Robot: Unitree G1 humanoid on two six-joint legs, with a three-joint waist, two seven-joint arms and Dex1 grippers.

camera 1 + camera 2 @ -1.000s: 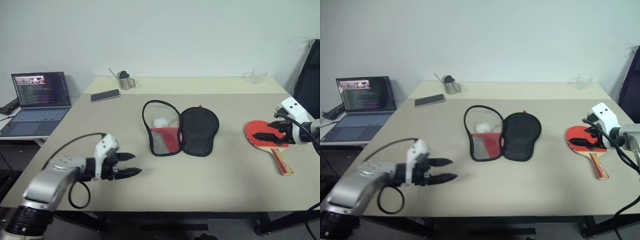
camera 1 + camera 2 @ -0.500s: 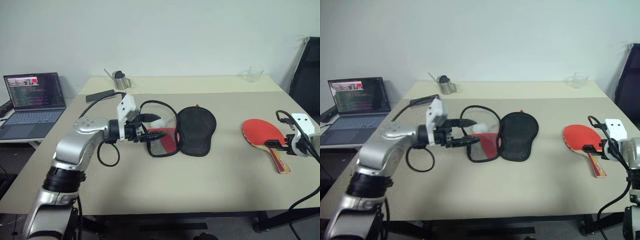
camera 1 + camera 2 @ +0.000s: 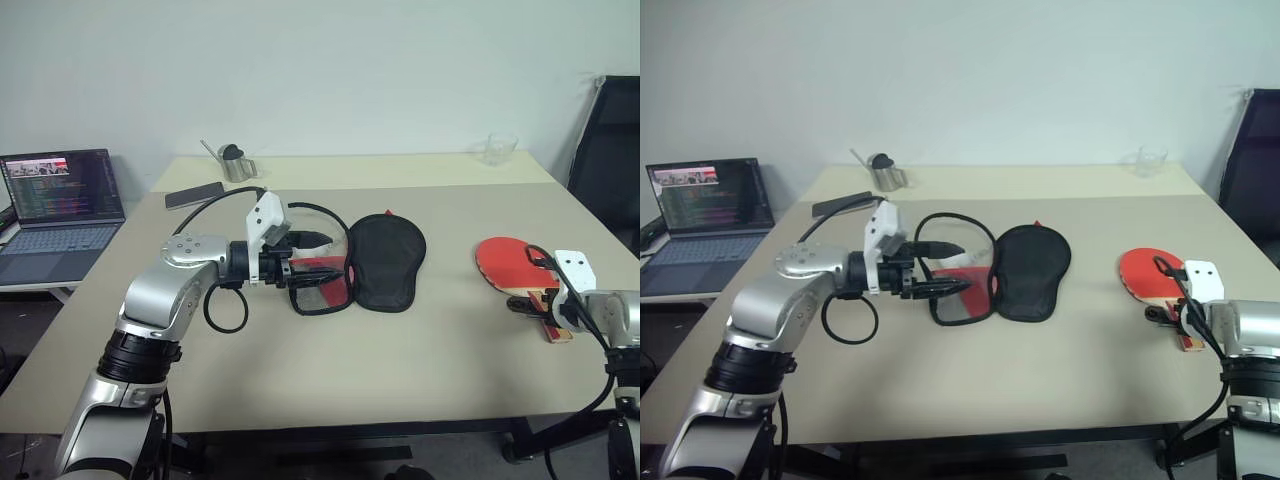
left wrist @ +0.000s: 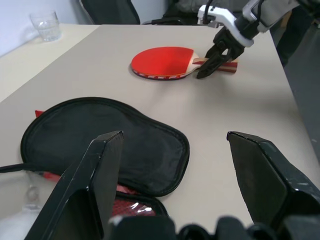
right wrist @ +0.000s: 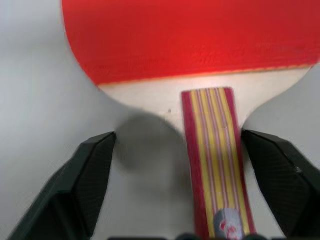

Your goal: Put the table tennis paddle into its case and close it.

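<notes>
Left claw (image 3: 322, 260) swung from table edge to the case (image 3: 350, 262) — right claw (image 4: 212, 59) dropped onto paddle handle (image 5: 212, 150)

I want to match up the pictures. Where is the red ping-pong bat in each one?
Left eye view: the flat red-faced table tennis paddle with a striped wooden handle lies at the right on the table.
Right eye view: at the right.
Left wrist view: top middle.
Right wrist view: close up, across the top.
Shared landmark: the right tool poised at its handle.
</notes>
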